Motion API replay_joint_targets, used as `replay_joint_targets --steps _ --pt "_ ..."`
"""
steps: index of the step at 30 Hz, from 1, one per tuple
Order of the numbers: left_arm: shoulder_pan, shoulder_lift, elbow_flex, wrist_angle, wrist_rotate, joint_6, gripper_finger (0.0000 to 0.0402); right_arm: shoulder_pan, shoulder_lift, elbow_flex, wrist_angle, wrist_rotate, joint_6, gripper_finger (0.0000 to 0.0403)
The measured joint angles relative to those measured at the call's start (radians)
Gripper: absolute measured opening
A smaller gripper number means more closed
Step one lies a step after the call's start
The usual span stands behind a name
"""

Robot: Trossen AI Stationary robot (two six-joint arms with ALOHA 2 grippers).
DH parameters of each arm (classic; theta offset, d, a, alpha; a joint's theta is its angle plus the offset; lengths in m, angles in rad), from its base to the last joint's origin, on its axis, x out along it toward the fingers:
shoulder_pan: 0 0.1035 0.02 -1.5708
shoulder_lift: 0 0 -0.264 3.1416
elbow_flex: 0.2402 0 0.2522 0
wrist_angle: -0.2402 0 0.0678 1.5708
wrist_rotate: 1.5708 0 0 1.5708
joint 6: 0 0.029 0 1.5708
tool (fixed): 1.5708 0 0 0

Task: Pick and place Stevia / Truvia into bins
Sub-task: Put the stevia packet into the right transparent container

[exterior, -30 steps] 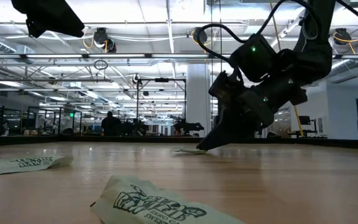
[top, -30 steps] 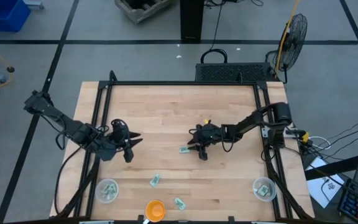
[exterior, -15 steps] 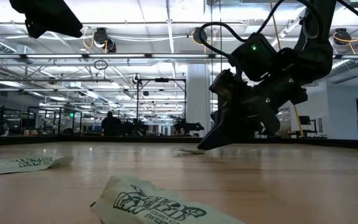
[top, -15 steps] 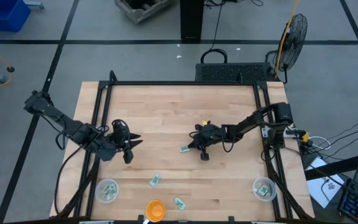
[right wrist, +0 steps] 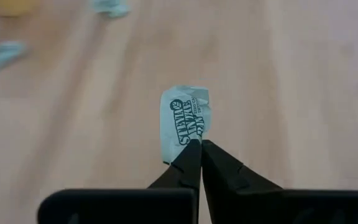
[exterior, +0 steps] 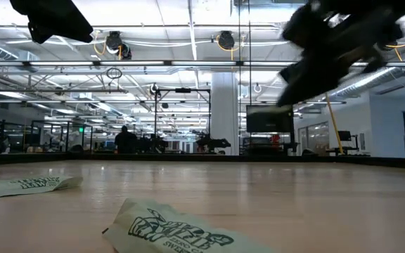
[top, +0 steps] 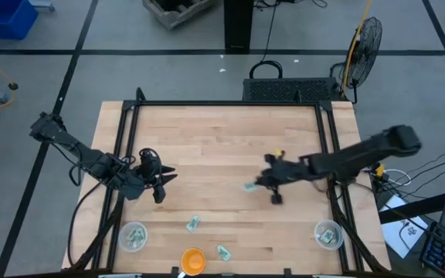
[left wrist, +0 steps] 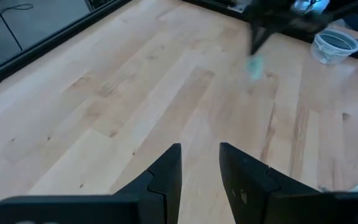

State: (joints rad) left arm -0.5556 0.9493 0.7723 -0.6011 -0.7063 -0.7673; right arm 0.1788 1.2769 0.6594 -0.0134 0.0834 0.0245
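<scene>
My right gripper hangs over the table's middle right, shut on one pale green Stevia sachet, which also shows as a small sachet from above. In the low view this gripper is up high. Two more sachets lie flat near the front edge. The bins are two clear cups, one at the front left and one at the front right, each with sachets inside. My left gripper waits open at the table's left. My right gripper pinches the sachet between its two fingertips at one short end. The fingers point toward the table's left, slanting down. The sachet sticks out beyond the tips, lifted clear of the table.
A round orange bowl stands at the front edge between the cups. A black frame runs around the wooden table top. Bare wood lies between the two arms.
My right gripper has shut on the sachet that lay on the table's middle, then risen and gone toward the table's right edge with it. The sachet is now lifted clear of the wood.
</scene>
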Motion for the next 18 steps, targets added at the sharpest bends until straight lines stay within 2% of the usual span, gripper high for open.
replay_joint_targets --steps 5,10,13,18 --pt "0.0 0.0 0.0 0.0 0.0 0.006 0.0113 0.199 -0.268 0.0 -0.318 0.007 0.366 0.0001" --pt "0.0 0.0 0.0 0.0 0.0 0.006 0.0113 0.376 -0.461 0.0 -0.545 -0.194 0.832 0.0001" --pt "0.0 0.0 0.0 -0.001 0.001 0.006 0.0113 0.462 -0.517 0.0 -0.604 -0.215 1.026 0.0001" --pt "0.0 0.0 0.0 -0.001 0.002 -0.001 0.0113 0.555 -0.518 0.0 -0.739 -0.247 1.33 0.0"
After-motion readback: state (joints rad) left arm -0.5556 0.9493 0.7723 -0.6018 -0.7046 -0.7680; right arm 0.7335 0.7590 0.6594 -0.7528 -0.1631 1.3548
